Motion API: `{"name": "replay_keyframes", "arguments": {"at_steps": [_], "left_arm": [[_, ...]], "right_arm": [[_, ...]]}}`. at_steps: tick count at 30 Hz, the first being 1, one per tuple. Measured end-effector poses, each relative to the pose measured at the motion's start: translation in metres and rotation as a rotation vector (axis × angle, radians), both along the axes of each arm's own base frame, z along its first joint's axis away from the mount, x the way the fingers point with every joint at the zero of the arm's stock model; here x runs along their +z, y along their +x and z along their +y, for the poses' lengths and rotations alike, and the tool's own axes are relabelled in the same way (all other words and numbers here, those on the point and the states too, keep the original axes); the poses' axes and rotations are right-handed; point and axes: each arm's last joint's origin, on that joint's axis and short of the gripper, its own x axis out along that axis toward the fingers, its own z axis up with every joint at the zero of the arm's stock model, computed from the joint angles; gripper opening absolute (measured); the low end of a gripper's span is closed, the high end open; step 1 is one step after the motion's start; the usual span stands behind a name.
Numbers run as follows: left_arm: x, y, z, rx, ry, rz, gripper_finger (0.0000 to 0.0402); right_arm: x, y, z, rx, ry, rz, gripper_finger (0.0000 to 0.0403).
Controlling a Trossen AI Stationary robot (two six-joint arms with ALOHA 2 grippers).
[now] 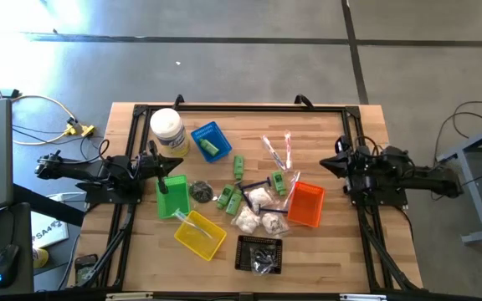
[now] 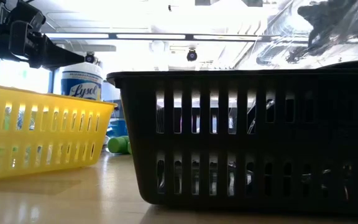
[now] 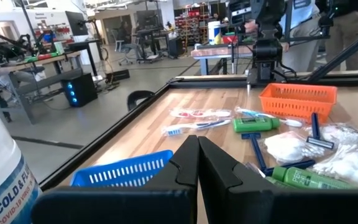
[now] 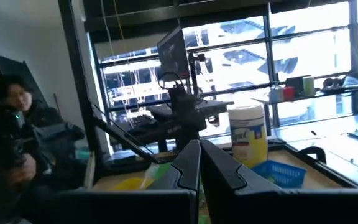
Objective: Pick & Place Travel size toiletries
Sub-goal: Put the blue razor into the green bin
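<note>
At the left of the high view our left gripper (image 1: 171, 162) waits pinched shut, holding nothing. The small toiletries (image 1: 253, 201) lie loose mid-frame between the coloured plastic baskets (image 1: 200, 235), probably awaiting sorting. At right, our right gripper (image 1: 325, 164) is moving, also closed and empty.
</note>
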Motion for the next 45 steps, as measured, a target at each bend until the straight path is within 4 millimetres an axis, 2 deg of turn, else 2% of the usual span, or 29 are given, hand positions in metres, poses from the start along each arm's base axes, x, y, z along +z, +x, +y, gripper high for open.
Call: {"name": "replay_keyframes", "arguments": {"at_steps": [9, 12, 30, 36, 45], "left_arm": [[0.000, 0.000, 0.000, 0.003, 0.048, 0.018, 0.0000], [0.000, 0.000, 0.000, 0.004, 0.063, 0.024, 0.0000], [0.000, 0.000, 0.000, 0.006, 0.063, 0.024, 0.0000], [0.000, 0.000, 0.000, 0.006, 0.063, 0.024, 0.0000], [0.004, 0.000, 0.000, 0.007, 0.057, -0.017, 0.0000]], "right_arm": [[-0.032, 0.008, -0.005, -0.047, -0.008, 0.002, 0.0004], [-0.032, 0.008, -0.008, -0.117, -0.009, 0.000, 0.0004], [-0.036, 0.009, -0.009, -0.113, -0.023, 0.035, 0.0004], [-0.038, 0.010, -0.011, -0.162, -0.006, 0.057, 0.0004], [-0.033, 0.008, -0.011, -0.183, -0.093, 0.004, 0.0004]]}}
